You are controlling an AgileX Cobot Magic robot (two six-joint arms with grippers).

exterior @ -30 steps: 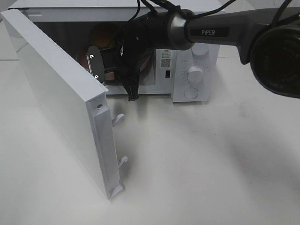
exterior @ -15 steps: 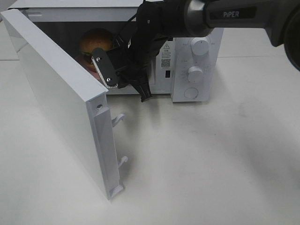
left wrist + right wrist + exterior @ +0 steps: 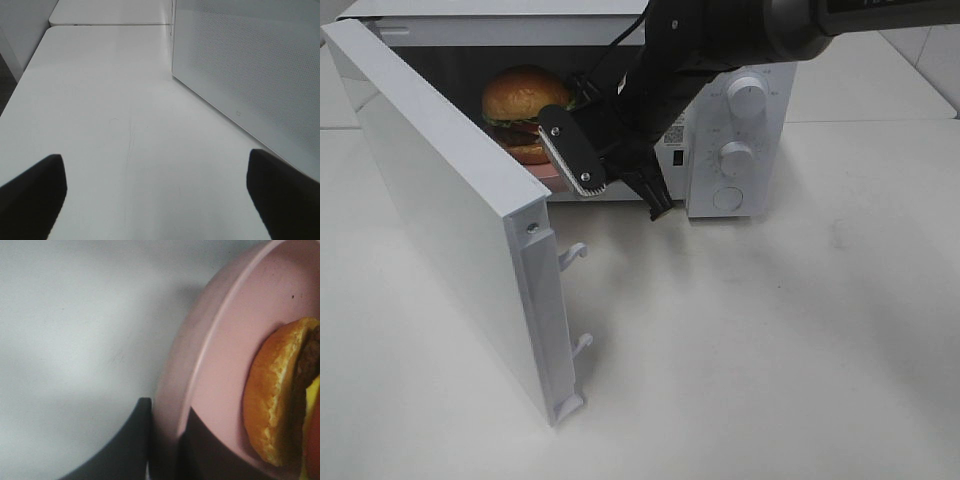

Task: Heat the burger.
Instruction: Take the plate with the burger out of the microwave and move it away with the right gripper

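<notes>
The burger (image 3: 280, 400) and pink plate (image 3: 220, 370) run off frame.

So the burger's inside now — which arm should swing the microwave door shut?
Left, probably. Its open claw hovers over bare table beside the open door's outer face. The right claw is shut on the pink plate's rim under the burger, inside the microwave.

My right gripper (image 3: 620, 180) now sits farther back from the microwave (image 3: 740, 140) opening, and the burger (image 3: 525, 105) inside shows plainly behind it.
</notes>
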